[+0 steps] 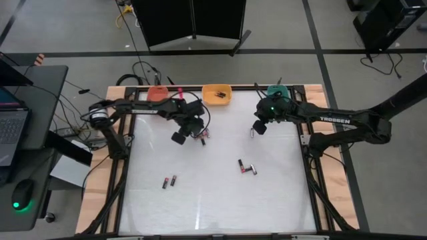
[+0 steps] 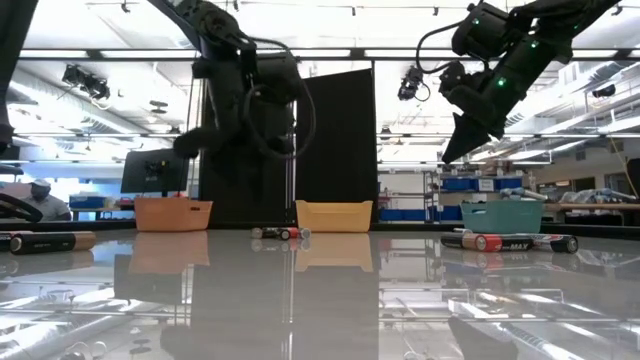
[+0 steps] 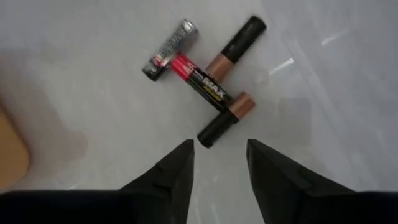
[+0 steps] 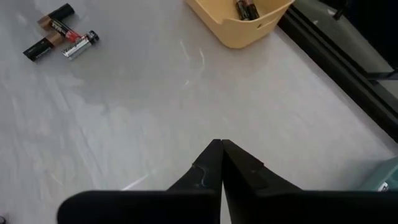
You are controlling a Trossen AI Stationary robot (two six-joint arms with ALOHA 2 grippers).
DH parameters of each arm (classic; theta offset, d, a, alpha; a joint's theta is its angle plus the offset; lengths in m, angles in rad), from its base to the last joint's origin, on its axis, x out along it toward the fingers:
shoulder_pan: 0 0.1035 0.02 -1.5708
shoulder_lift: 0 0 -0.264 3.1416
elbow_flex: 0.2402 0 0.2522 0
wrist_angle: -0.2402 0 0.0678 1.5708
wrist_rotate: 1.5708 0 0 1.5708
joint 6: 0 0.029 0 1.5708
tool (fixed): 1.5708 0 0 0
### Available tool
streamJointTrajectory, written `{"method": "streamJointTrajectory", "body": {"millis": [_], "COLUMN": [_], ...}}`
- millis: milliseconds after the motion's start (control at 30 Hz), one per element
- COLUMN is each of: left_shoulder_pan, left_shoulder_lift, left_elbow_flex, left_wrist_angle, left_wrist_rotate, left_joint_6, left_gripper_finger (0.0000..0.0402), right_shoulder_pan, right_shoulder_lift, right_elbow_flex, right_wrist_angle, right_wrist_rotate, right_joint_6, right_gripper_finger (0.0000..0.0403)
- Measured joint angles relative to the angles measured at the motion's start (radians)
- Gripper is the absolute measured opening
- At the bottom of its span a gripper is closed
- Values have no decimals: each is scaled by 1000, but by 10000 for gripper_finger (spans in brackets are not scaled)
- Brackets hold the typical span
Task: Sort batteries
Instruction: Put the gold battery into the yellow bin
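Observation:
Several batteries lie in a cluster point(image 3: 199, 81): a silvery one point(image 3: 169, 50), a red-and-black one and two black-and-copper ones, all flat on the white table. My left gripper point(image 3: 219, 149) is open and hangs just above the table, its fingers short of the nearest black-and-copper battery point(image 3: 227, 118). From above, the left gripper point(image 1: 179, 138) sits beside the cluster point(image 1: 202, 138). My right gripper point(image 4: 221, 146) is shut and empty, raised above the table point(image 2: 447, 155) near the teal bin point(image 1: 277, 90). The yellow bin point(image 4: 239, 22) holds batteries point(image 4: 247, 9).
Three bins stand along the far edge: orange point(image 1: 158, 93), yellow point(image 1: 217, 93) and teal. Three batteries lie near the table's middle right point(image 1: 247, 168) and two more toward the near left point(image 1: 169, 181). A laptop and mouse sit on a side table at left.

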Motion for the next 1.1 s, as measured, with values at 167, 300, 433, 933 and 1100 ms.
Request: {"method": "streamJointTrajectory", "body": {"millis": [167,300,433,933,1100], "left_shoulder_pan": [-2,-16,-26,-39,-43], "left_shoulder_lift": [38,45,59,137,144], "left_elbow_flex": [0,0,0,-1,2], "left_wrist_angle": [0,33,58,53,45], "left_wrist_rotate": [-42,-55,-71,-76,-75], "left_joint_6": [54,105,150,160,157], "left_gripper_finger": [165,165,165,162,154], "right_shoulder_pan": [0,0,0,16,19], "right_shoulder_lift": [0,0,0,1,1], "right_elbow_flex": [0,0,0,-30,-30], "right_wrist_angle": [0,0,0,23,24], "right_wrist_rotate": [-5,-7,-7,-34,-34], "right_joint_6": [-8,-14,-15,-26,-28], "right_gripper_finger": [16,23,20,20,20]}}
